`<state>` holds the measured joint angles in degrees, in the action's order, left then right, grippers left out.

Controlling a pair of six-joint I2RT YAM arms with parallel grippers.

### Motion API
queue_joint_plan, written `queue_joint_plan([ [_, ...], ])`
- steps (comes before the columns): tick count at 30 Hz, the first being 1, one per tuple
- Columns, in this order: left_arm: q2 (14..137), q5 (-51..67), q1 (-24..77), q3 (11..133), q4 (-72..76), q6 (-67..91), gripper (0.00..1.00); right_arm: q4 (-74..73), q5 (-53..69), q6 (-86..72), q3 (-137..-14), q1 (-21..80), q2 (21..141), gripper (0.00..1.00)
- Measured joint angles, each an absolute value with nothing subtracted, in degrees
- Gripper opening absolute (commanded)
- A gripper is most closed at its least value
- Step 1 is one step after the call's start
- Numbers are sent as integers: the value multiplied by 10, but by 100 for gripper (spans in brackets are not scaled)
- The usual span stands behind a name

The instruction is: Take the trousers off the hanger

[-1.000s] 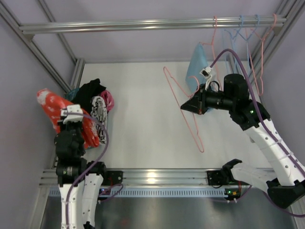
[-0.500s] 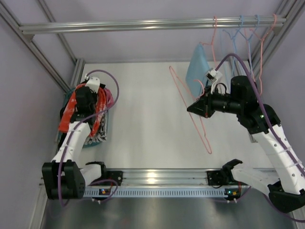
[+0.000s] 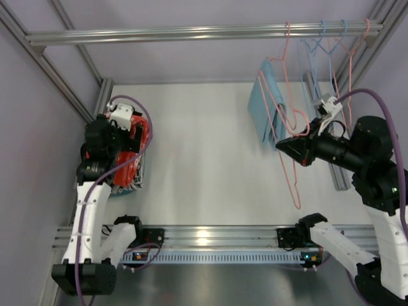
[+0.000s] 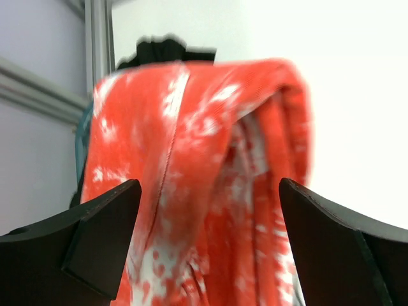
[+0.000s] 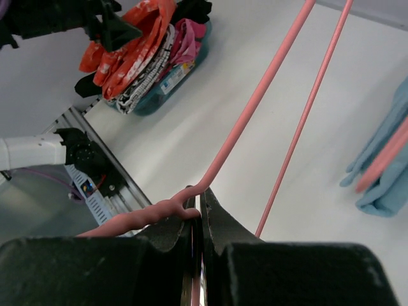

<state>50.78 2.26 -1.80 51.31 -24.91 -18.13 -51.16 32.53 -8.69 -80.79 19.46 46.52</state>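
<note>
The orange-red trousers with white blotches lie draped on the clothes pile at the left. My left gripper stands open right over them, a finger on either side and no grip; from above it is at the pile. Black cloth peeks out behind. My right gripper is shut on the twisted neck of a bare pink wire hanger, held in the air at the right. Nothing hangs on that hanger.
A teal basket at the left holds the heap of clothes. A light blue cloth hangs on another hanger at the back right. Several wire hangers hang on the metal rail. Frame posts stand on both sides.
The left arm carried the orange-red trousers back onto the basket pile and its jaws opened, letting them go. The right arm moved the bare hanger to the right, towards the rail.
</note>
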Motion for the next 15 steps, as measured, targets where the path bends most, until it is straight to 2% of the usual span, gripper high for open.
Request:
queue_joint_plan([
  [6,460,126,-17,635,-327,-152,96,-568,324,-80,-849,132,401,0],
  [11,448,234,-17,681,-350,-118,93,-606,337,-81,-887,78,366,0],
  [15,453,405,-17,698,-345,-101,92,-628,396,-92,-887,51,363,0],
])
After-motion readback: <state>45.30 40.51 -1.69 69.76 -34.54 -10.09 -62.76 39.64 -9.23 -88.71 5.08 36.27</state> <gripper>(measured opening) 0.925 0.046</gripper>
